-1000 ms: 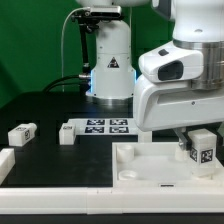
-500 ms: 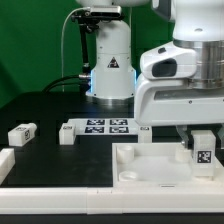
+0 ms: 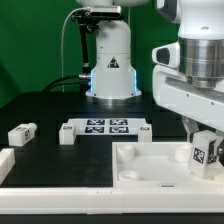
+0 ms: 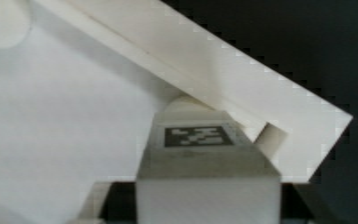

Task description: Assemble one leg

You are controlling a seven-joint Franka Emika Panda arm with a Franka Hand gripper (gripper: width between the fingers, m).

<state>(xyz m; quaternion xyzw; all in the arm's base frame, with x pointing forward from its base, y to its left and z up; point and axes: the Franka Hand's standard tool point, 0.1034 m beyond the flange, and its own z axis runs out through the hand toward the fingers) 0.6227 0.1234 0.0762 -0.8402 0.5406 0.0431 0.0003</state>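
Note:
My gripper [image 3: 204, 138] is shut on a leg [image 3: 206, 153], a small white block with a black-and-white tag facing the camera. It holds the leg upright over the corner of the white square panel [image 3: 150, 166] at the exterior view's right. In the wrist view the leg [image 4: 201, 140] fills the gap between the dark fingers [image 4: 123, 203] of the gripper [image 4: 201, 204], with its tagged end against the panel's raised rim [image 4: 247, 85]. I cannot tell whether the leg touches the panel.
The marker board [image 3: 105, 126] lies behind the panel. Three loose legs lie on the dark table, one [image 3: 22, 133] at the exterior view's left and two [image 3: 68, 133] beside the marker board. Another white part [image 3: 5, 161] sits at the left edge. The robot base [image 3: 110, 60] stands at the back.
The wrist has turned. The held leg stayed in place over the panel's corner.

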